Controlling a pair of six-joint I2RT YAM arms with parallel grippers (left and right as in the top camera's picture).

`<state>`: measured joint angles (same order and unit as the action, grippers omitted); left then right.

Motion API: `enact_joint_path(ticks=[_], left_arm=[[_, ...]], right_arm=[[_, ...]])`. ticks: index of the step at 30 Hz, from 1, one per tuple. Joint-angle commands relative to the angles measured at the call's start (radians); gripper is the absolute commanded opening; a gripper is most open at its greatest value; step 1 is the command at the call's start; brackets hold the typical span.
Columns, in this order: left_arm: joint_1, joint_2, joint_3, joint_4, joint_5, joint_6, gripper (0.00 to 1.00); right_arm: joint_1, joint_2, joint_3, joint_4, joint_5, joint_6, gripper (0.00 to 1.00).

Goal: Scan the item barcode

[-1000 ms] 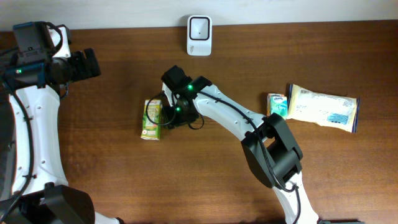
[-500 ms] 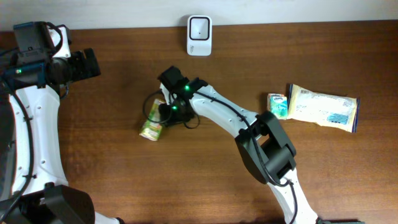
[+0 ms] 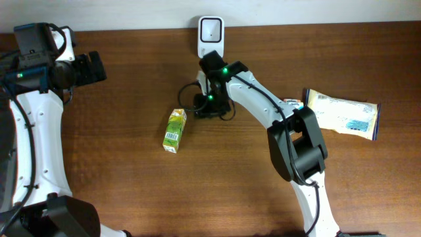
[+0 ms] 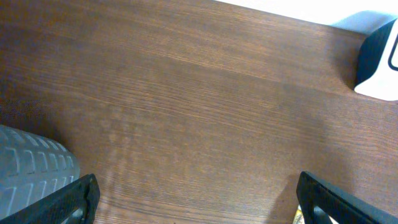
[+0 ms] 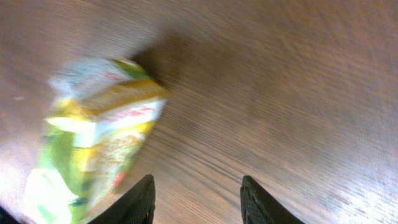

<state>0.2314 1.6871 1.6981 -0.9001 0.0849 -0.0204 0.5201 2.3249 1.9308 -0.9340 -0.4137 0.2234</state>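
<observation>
The item, a green juice carton, lies on the wooden table left of centre, with its barcode facing up. It shows blurred at the left of the right wrist view as the carton. My right gripper hovers up and to the right of it, apart from it. The right gripper is open with only bare table between its fingers. The white scanner stands at the table's back edge, just above that arm. My left gripper is at the far left, and the left gripper stands wide open over bare wood.
A small tissue pack and a white and blue packet lie at the right. The scanner shows in the left wrist view's top right corner. The right arm's links stretch from the front edge toward the scanner.
The right gripper let go of the carton and moved up and right toward the scanner. The carton rolled and now lies free, a little lower and right, barcode up. The left arm stayed still.
</observation>
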Motion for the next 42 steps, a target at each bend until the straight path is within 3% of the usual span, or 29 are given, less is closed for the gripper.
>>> enact_joint_path(ticks=[1, 6, 17, 21, 25, 29, 32, 42], left_arm=[[0.005, -0.001, 0.016, -0.002, -0.003, -0.006, 0.99], [0.005, -0.001, 0.016, -0.002, -0.003, -0.006, 0.99], [0.005, -0.001, 0.016, -0.002, -0.003, -0.006, 0.99], [0.005, -0.001, 0.016, -0.002, -0.003, -0.006, 0.99], [0.005, -0.001, 0.016, -0.002, -0.003, -0.006, 0.99], [0.005, -0.001, 0.016, -0.002, -0.003, -0.006, 0.99], [0.005, -0.001, 0.016, -0.002, -0.003, -0.006, 0.99], [0.005, -0.001, 0.016, -0.002, -0.003, -0.006, 0.99]], right_arm=[[0.032, -0.052, 0.033, 0.092, 0.038, -0.172, 0.48], [0.051, -0.012, 0.031, 0.289, 0.056, -0.186, 0.48], [0.081, 0.06, 0.032, 0.103, 0.221, -0.253, 0.49], [0.017, 0.05, 0.066, -0.089, 0.27, -0.205, 0.47], [-0.01, 0.048, 0.14, -0.456, 0.244, -0.145, 0.48], [0.044, 0.048, 0.152, -0.715, 0.143, -0.36, 0.54], [0.098, 0.048, 0.152, -0.679, 0.099, -0.456, 0.61], [0.157, 0.063, 0.147, -0.333, 0.05, -0.451, 0.61]])
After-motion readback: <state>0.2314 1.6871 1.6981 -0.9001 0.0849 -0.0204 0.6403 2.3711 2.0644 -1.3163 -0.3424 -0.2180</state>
